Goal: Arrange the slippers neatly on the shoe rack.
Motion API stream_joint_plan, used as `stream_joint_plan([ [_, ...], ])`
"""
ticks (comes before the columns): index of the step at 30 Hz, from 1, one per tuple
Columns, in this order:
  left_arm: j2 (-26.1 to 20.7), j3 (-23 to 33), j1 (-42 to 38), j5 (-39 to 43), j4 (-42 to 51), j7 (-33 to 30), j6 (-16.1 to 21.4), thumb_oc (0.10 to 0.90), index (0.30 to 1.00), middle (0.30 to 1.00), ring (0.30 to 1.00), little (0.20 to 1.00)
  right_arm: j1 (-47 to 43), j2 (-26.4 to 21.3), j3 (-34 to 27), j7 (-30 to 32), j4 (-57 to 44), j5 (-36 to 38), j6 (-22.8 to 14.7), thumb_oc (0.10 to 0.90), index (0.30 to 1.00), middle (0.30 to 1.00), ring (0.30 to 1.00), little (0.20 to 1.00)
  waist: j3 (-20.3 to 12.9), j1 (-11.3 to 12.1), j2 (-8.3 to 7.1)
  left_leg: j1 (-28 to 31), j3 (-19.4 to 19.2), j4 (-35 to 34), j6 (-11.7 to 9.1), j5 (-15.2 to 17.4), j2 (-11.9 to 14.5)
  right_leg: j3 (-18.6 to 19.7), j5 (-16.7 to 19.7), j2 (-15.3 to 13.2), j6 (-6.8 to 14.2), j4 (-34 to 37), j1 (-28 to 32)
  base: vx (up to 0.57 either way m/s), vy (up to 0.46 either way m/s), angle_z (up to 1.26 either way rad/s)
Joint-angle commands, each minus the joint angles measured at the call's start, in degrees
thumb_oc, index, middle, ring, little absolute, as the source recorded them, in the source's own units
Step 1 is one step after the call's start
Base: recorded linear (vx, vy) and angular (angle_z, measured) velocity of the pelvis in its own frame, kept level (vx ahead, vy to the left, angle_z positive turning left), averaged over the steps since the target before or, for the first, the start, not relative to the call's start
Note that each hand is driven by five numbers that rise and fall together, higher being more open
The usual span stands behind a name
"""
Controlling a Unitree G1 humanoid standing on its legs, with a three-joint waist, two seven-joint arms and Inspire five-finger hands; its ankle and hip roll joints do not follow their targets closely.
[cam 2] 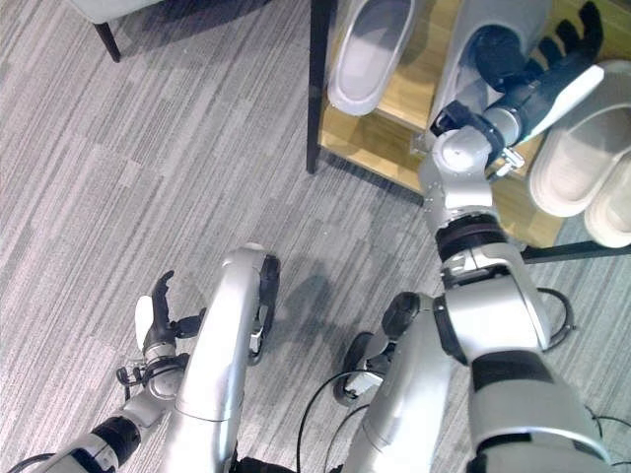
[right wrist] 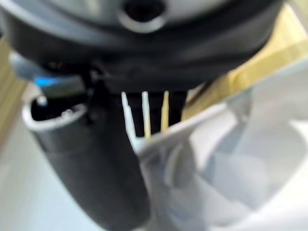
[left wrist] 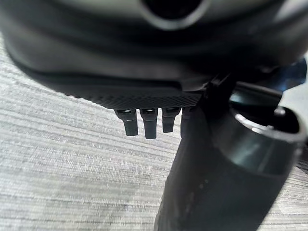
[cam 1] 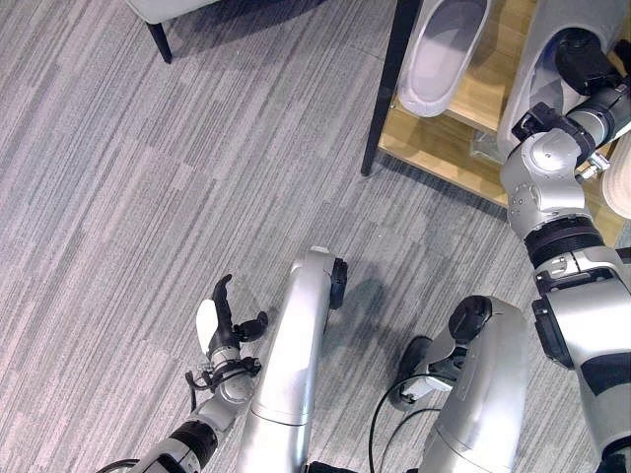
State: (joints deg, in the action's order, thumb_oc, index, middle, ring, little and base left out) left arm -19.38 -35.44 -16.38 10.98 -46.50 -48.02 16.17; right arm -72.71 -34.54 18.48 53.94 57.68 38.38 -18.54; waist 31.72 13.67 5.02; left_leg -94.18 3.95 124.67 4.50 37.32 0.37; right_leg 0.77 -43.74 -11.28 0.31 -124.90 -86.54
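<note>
Four slippers (cam 2: 373,54) on rack (cam 2: 414,94); right robot hand (cam 2: 567,39) fingers bent over second slipper (cam 2: 483,49); left robot hand (cam 1: 225,325) relaxed, idle. Nearly done.

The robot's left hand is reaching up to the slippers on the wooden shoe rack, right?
Not quite: it is the right hand that reaches up to the pale grey slippers on the wooden shoe rack, as the right eye view shows. The left hand hangs low over the grey striped carpet.
</note>
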Motion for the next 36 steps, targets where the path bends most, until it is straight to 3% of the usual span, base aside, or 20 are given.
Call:
stream_joint_plan([
  [1,0.67,-3.65,1.26,-1.99,-1.32,-0.95,2.75,0.8,0.9,0.9,0.9,0.9,-8.09,-4.64,0.97,0.97,-4.36,-0.6,-7.45,0.8,0.9,0.9,0.9,0.9,-1.92,2.42,-0.8,4.23,6.36,3.3,0.84,12.68,-2.28,5.69,5.59,0.62,-5.9,2.11,-1.28,0.0,0.0,0.0],
  [9,1.71,-3.85,2.27,-0.8,-5.68,2.1,2.2,0.8,0.9,0.9,0.9,0.9,-7.1,-4.61,1.95,-2.03,-1.79,1.66,-5.57,0.8,0.9,0.9,0.9,0.9,-1.92,1.86,-1.05,4.23,5.39,3.26,0.62,12.68,-1.89,6.71,5.42,0.99,-6.12,1.31,-2.14,0.0,0.0,0.0],
  [24,0.73,-3.58,1.39,-1.66,-6.08,3.9,2.22,0.8,0.9,0.9,0.9,0.9,-4.44,-6.83,0.78,-5.84,-1.57,4.49,-7.24,0.8,0.9,0.9,0.9,0.9,-1.92,1.05,-1.99,4.23,5.15,3.21,0.55,12.68,-1.64,7.0,5.45,0.98,-6.09,1.17,-2.19,0.0,0.0,0.0],
  [28,-0.31,-3.71,1.27,-1.26,-4.86,5.65,2.35,0.8,0.9,0.9,0.9,0.9,-7.08,-8.68,5.67,-10.41,2.49,6.16,-3.83,0.8,0.9,0.9,0.9,0.9,-1.92,1.29,-2.1,4.23,5.36,3.26,0.47,12.68,-1.68,7.01,5.56,0.99,-6.12,1.2,-2.16,0.0,0.0,0.0],
  [33,-1.69,-3.81,1.11,-0.14,-4.31,8.62,1.93,0.8,0.9,0.9,0.9,0.9,-11.01,-9.79,15.45,-15.43,8.69,0.76,2.87,0.8,0.9,0.9,0.9,0.9,-1.92,1.27,-2.43,4.23,5.3,3.16,0.4,12.68,-1.39,7.23,5.61,0.87,-6.29,1.29,-2.09,0.0,0.0,0.0],
  [36,-1.94,-3.71,1.43,0.25,-4.34,9.8,1.49,0.8,0.9,0.9,0.9,0.9,-12.27,-9.36,19.39,-16.69,10.26,-3.75,5.02,0.8,0.9,0.9,0.9,0.9,-1.92,1.27,-2.41,4.23,5.2,2.89,0.51,12.68,-1.19,7.29,5.69,0.83,-6.32,1.54,-2.25,0.0,0.0,0.0],
])
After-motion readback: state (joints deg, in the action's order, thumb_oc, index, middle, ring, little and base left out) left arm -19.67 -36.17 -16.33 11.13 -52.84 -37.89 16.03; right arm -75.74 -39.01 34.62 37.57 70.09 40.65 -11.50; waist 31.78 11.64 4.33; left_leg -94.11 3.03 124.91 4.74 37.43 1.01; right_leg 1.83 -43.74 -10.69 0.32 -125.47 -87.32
